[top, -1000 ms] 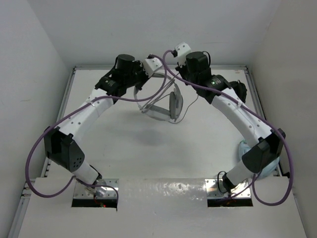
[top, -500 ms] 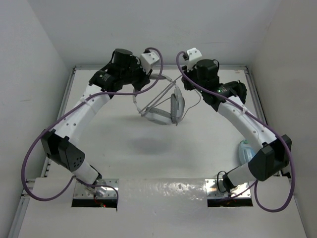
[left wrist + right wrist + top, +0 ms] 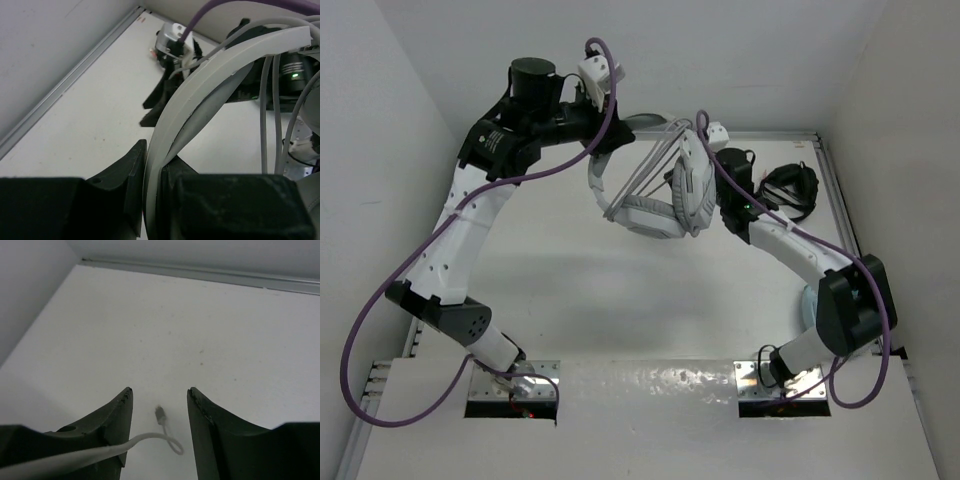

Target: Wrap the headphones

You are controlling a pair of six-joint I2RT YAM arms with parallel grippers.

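Observation:
The white headphones point(image 3: 655, 212) hang in the air above the back of the table, earcups down. My left gripper point(image 3: 616, 138) is raised and shut on the wide headband point(image 3: 225, 65); in the left wrist view its jaws point(image 3: 154, 156) pinch the band. The thin pale cable point(image 3: 650, 165) is strung in taut lines from band to earcups. My right gripper point(image 3: 708, 158) is just right of the earcups, partly hidden by them. In the right wrist view it point(image 3: 160, 391) is open, the cable point(image 3: 145, 440) passes its left finger point(image 3: 112, 420), and the plug point(image 3: 160, 414) dangles between the fingers.
Black headphones point(image 3: 790, 186) lie at the back right of the table. Light blue headphones point(image 3: 810, 308) lie at the right edge, partly under my right arm. White walls close in the table on three sides.
My left arm has risen and moved toward the back of the table, lifting the headphones higher. My right gripper has moved in close beside the earcups. The cable now runs in taut lines across the headphones.

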